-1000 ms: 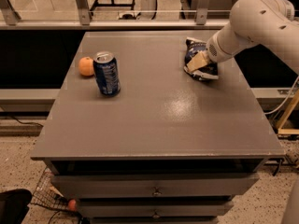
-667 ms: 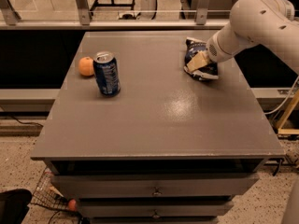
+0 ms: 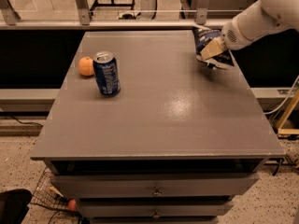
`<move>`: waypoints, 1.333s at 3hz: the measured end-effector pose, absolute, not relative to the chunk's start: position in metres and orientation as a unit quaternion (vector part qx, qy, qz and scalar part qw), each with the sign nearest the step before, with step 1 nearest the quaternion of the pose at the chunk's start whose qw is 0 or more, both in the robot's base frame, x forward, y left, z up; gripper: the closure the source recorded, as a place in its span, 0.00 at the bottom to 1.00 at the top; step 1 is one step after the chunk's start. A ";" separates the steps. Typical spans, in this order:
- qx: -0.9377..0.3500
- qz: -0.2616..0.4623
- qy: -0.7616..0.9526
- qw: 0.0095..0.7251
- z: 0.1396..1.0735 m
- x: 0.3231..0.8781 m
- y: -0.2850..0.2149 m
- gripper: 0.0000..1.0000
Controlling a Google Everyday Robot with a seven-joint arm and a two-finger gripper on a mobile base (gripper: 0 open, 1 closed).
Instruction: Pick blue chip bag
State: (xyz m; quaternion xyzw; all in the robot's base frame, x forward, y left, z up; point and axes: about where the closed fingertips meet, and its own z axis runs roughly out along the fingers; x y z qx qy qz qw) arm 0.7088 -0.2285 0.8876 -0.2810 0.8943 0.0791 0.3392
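The blue chip bag (image 3: 203,38) is a dark navy foil bag with pale edges, at the table's far right. My gripper (image 3: 211,51) comes in from the right on a white arm (image 3: 254,20) and is shut on the bag. One tan finger (image 3: 213,47) lies across the bag's front. The bag hangs tilted, slightly above the grey table top (image 3: 163,111), with a shadow under it.
An upright blue soda can (image 3: 106,73) stands at the left of the table, with an orange (image 3: 86,66) just behind it. Drawers (image 3: 154,188) run below the front edge. A metal rail (image 3: 140,22) runs behind the table.
The gripper and the bag have shifted a little to the right and up off the table. The can and the orange have not moved.
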 end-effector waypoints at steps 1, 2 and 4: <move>-0.328 0.147 0.868 0.342 0.910 0.691 -0.239 1.00; -0.373 0.207 0.833 0.353 0.941 0.671 -0.239 1.00; -0.413 0.230 0.791 0.388 0.997 0.654 -0.237 1.00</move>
